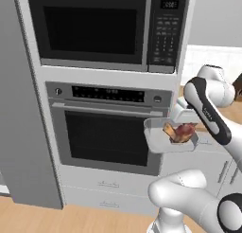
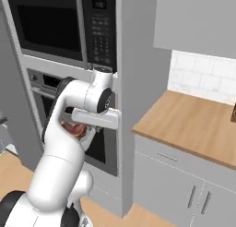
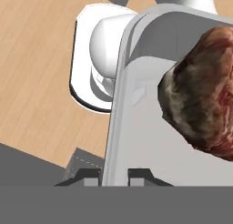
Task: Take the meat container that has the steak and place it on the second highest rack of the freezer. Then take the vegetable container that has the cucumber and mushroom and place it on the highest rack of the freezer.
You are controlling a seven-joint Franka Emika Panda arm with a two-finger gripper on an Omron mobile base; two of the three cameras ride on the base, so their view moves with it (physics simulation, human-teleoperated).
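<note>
Meat container [image 1: 170, 135]: I carry it level in front of the wall oven [image 1: 106, 132], so the steak [image 1: 179, 131] stays in.
Gripper [image 3: 113, 175]: I see it pinching the container's rim.
Hand view: floor [image 3: 36, 73] below.
Right base view: counter [image 2: 193, 124] beside the oven column.

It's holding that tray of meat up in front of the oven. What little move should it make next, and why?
Probably carry it on toward the freezer, keeping it level. The gripper is shut on the rim of the meat container, with the steak inside, held in the air before the oven. No freezer rack is in sight, so the base likely has to drive or turn first.
</note>
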